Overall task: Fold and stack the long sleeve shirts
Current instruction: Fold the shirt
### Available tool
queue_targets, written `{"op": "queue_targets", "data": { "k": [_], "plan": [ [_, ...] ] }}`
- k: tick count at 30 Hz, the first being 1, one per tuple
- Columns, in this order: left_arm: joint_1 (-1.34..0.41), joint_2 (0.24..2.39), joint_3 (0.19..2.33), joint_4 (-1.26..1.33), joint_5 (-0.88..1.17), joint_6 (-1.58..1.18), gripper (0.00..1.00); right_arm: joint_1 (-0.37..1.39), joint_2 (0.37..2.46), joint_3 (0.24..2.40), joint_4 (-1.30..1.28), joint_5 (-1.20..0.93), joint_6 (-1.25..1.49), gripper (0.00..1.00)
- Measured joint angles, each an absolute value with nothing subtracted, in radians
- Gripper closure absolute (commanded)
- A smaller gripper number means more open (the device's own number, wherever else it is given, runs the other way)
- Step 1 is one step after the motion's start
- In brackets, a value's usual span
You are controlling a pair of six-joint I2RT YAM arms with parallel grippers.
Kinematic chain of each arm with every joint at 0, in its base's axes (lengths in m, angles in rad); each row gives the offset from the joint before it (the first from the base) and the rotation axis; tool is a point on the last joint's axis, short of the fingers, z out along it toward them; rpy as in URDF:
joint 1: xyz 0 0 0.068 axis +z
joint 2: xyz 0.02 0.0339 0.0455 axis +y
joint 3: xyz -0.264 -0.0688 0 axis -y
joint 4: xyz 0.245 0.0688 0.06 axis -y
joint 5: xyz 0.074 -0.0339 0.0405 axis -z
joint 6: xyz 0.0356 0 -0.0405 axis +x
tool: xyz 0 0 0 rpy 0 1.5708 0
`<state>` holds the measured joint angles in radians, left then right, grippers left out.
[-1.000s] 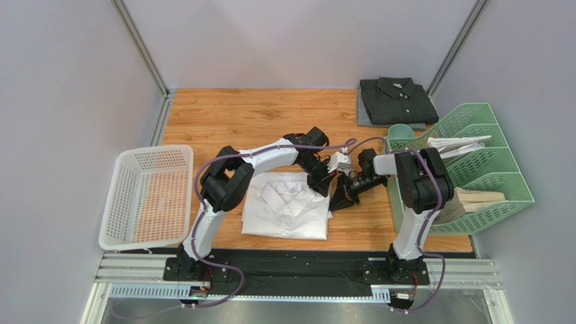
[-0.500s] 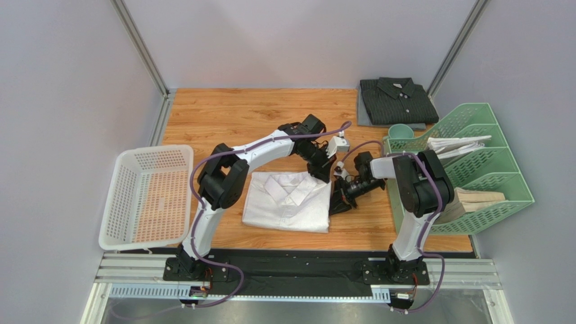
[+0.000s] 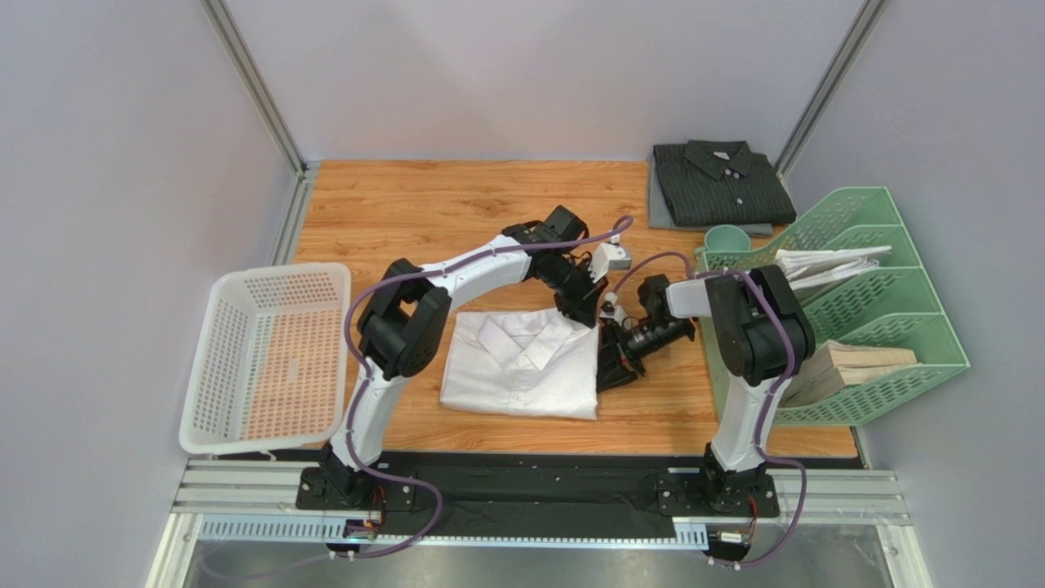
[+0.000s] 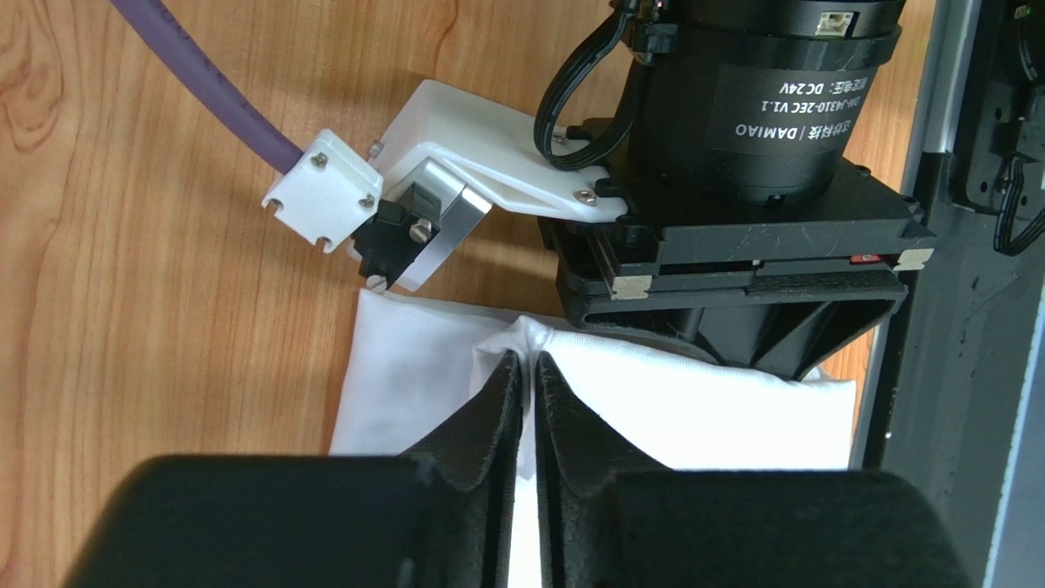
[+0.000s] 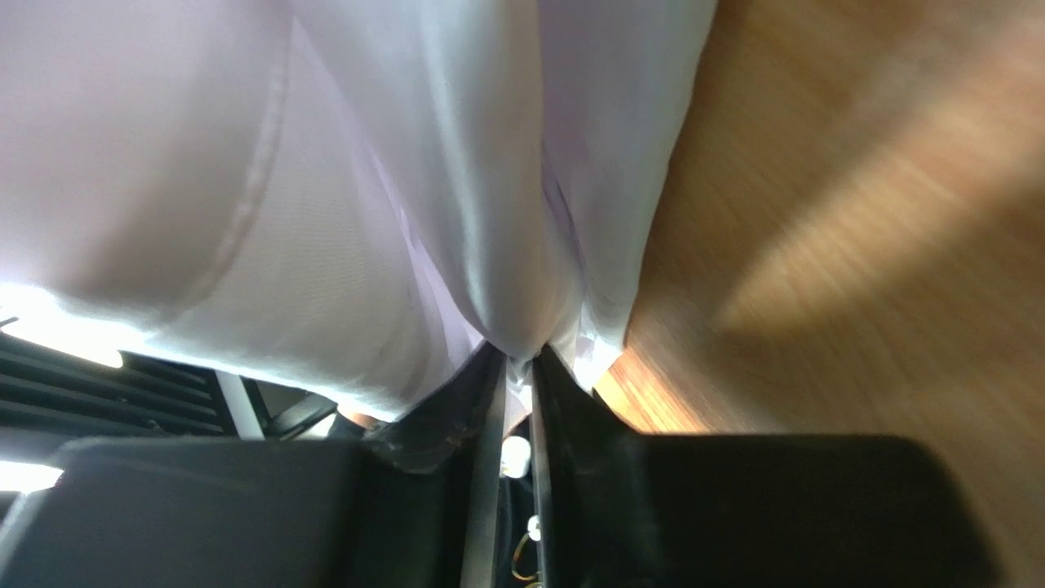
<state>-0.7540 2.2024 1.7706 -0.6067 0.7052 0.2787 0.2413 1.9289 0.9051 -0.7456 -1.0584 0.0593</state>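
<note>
The white shirt [image 3: 521,364] lies folded on the table, collar up. My left gripper [image 3: 594,317] is shut on its upper right corner; in the left wrist view the fingers [image 4: 530,368] pinch a fold of white cloth [image 4: 417,374]. My right gripper [image 3: 610,363] is shut on the shirt's right edge; in the right wrist view white cloth [image 5: 368,184] hangs from the fingertips [image 5: 518,355]. The dark striped shirt [image 3: 718,181] lies folded at the back right of the table.
A white mesh basket [image 3: 264,355] stands at the left. A green file rack [image 3: 859,306] with papers stands at the right. Bare wood [image 3: 417,214] lies behind the white shirt. The two grippers are very close together.
My left gripper has moved away from me with the shirt's right side. The shirt has shifted.
</note>
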Motion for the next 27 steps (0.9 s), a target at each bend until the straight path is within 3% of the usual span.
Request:
{"op": "queue_targets", "data": {
  "k": [1, 4, 7, 13, 18, 27],
  "plan": [
    [-0.752, 2.202, 1.771, -0.607, 0.705, 0.273, 0.68, 0.241, 1.928, 0.905, -0.747, -1.056, 0.056, 0.64],
    [-0.739, 2.192, 1.756, -0.601, 0.709, 0.260, 0.57, 0.241, 1.909, 0.905, -0.773, -1.007, 0.055, 0.62],
    [-0.698, 2.123, 1.676, -0.615, 0.717, 0.250, 0.54, 0.241, 1.868, 0.910, -0.827, -0.927, 0.054, 0.55],
    [-0.526, 1.797, 1.473, -0.704, 0.699, 0.274, 0.44, 0.218, 1.765, 1.010, -0.956, -0.809, 0.035, 0.57],
    [-0.400, 1.655, 1.369, -0.780, 0.676, 0.317, 0.42, 0.206, 1.742, 1.143, -1.032, -0.748, -0.026, 0.55],
    [-0.338, 1.759, 1.247, -0.820, 0.547, 0.332, 0.46, 0.214, 1.789, 1.211, -0.951, -0.641, -0.026, 0.57]
  ]
}}
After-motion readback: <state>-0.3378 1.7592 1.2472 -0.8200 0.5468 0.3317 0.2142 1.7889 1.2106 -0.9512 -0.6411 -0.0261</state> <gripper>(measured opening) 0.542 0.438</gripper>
